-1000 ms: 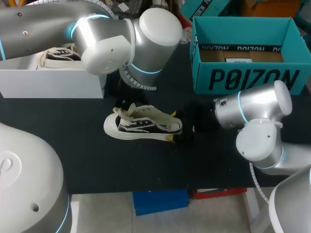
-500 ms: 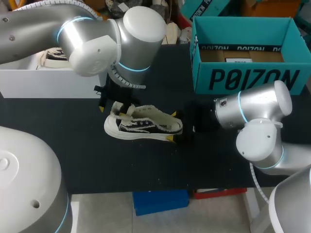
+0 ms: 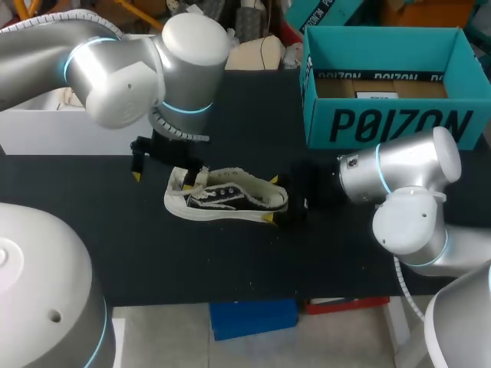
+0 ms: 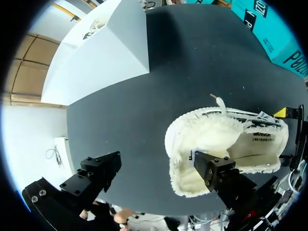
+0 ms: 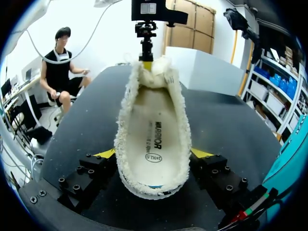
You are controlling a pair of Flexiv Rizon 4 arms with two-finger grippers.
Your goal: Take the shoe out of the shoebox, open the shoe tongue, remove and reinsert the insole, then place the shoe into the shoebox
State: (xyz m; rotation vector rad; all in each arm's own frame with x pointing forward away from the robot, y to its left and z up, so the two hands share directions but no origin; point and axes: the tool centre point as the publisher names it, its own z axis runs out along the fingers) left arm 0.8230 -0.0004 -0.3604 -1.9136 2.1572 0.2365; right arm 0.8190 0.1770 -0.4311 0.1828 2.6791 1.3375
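In the head view the black table (image 3: 230,261) carries a white box (image 3: 77,134) at its far left and the open teal shoebox (image 3: 383,123) at its far right. The shoe (image 3: 226,198) stands on its sole between them, out of the shoebox, with its toe towards the white box. Our left gripper (image 3: 163,170) hangs at the toe end. Our right gripper (image 3: 273,201) sits at the heel, with a yellow tip on either side of it. The left arm's bulky joints cover part of the white box, so we cannot make out what lies in it.

In the left wrist view the fingers (image 4: 98,173) are spread wide. One is over bare table just beside the shoe, and the other is in front of the fleecy opening near the toe. Their yellow tips are cut off from sight, so we cannot tell whether either touches the shoe.

In the right wrist view both yellow tips press the fleecy collar at the heel from two sides, pinching the shoe. The insole (image 5: 154,134) lies flat inside. The tongue (image 5: 156,77) stands up at the far end, with a finger of the left gripper just behind it. We cannot tell whether they touch. The toe itself is hidden behind the tongue.
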